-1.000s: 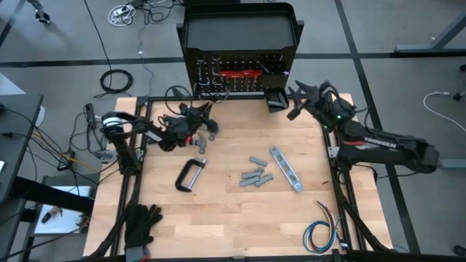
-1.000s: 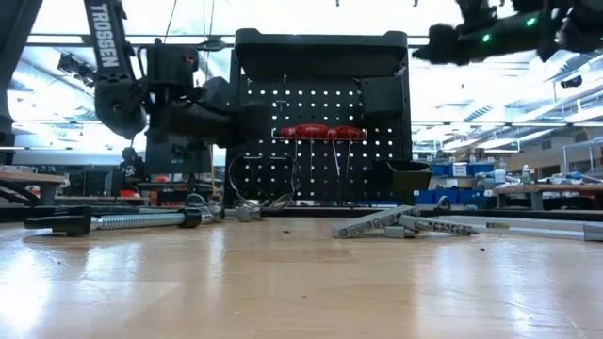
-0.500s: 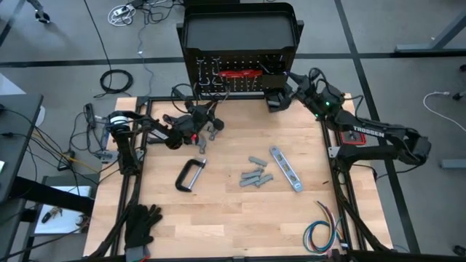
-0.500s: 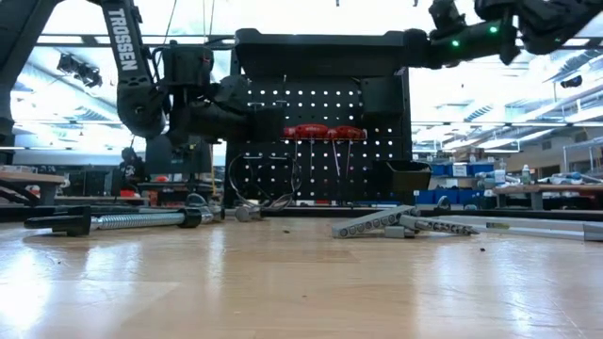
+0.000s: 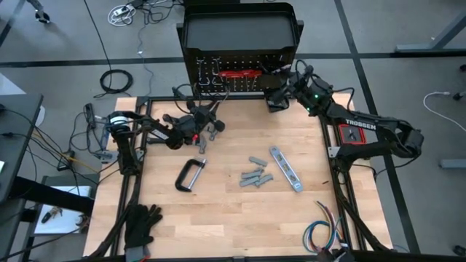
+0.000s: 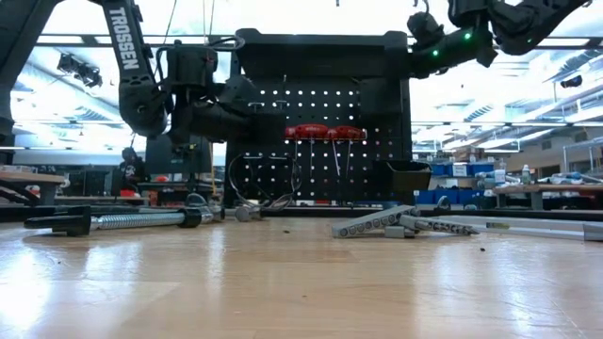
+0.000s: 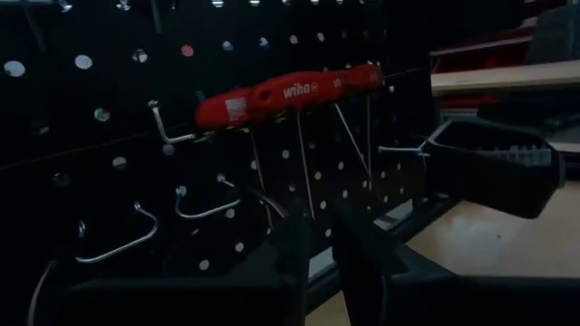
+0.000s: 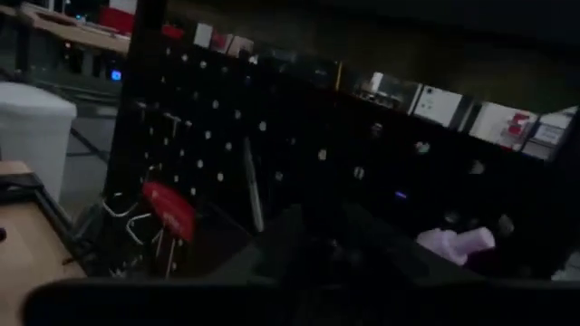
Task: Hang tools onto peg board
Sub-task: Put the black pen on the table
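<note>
Your right gripper [image 5: 285,84] is hanging high against the right side of the peg board [image 6: 377,151], above the small black bin [image 6: 409,177]. I cannot tell whether it is clenched or released. Your left gripper [image 5: 194,124] is hovering low in front of the board's left part, facing the red-handled tools. It is not grasping anything.

The C-clamp [image 5: 190,175], the flat bar [image 5: 286,169] and the grey pieces [image 5: 255,177] are lying mid-table, well apart from both grippers. What look like the hammers [image 5: 211,129] are lying just beside the left gripper.

Here is what you are risking:
- The right gripper is working very near the panel; a push forward may be rocking the whole board.
- The red-handled tools [image 5: 239,73] are hanging between the two grippers, so a sideways swing from either arm could be knocking them off their hook.
- The left arm is moving close to the hammers, and a low sweep may be shoving them out of easy reach.
- Both arms are crowding the same board, so you are risking a collision.
</note>
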Available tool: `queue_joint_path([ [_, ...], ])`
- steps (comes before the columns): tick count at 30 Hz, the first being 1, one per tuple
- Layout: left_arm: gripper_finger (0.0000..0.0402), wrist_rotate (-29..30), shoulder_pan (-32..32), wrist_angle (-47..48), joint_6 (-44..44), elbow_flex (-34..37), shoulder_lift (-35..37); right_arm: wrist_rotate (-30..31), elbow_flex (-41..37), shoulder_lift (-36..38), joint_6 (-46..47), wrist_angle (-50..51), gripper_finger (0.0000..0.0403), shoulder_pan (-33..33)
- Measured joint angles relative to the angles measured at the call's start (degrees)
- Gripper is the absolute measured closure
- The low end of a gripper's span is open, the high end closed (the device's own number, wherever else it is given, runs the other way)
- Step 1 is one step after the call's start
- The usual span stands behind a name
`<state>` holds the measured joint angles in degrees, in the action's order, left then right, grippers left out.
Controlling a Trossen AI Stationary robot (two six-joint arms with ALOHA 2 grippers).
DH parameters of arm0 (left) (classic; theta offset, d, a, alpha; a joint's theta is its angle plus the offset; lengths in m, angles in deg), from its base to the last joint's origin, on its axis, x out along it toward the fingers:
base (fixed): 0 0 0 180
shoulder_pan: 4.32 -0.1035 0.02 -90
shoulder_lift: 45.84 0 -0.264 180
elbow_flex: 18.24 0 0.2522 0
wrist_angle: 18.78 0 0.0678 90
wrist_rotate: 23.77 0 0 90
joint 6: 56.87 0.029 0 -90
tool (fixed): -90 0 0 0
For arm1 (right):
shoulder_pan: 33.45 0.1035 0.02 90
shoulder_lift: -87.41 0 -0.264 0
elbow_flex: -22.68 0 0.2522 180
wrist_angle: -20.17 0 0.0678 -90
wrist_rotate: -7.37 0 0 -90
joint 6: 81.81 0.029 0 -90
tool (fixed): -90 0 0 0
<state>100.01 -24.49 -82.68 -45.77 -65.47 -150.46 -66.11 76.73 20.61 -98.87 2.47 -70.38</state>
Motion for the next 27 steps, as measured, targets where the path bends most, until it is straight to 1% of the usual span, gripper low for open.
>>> queue_joint_path([
  [4,0.0348,0.0,0.6,0.3,0.7,0.0,0.0,-0.3,0.0,0.5,0.1,-0.5,0.0357,0.0],
  [5,0.0348,0.0,0.8,0.5,0.7,0.0,0.0,-0.4,0.0,0.5,0.0,-0.4,0.0366,0.1],
  [12,0.0348,0.2,1.5,1.5,0.8,0.0,0.0,-0.3,0.0,0.7,-1.1,-0.4,0.0367,0.6],
  [16,0.0348,0.2,1.5,2.4,0.9,0.0,0.0,0.2,0.0,1.7,-3.4,-0.7,0.0367,1.2],
  [19,0.0348,0.6,1.5,3.1,0.9,0.0,0.0,0.6,0.0,3.3,-4.5,-2.6,0.0367,2.3],
  [27,0.0348,0.9,1.5,3.6,0.9,0.0,0.0,0.5,0.0,9.7,-7.4,-3.1,0.0367,7.1],
])
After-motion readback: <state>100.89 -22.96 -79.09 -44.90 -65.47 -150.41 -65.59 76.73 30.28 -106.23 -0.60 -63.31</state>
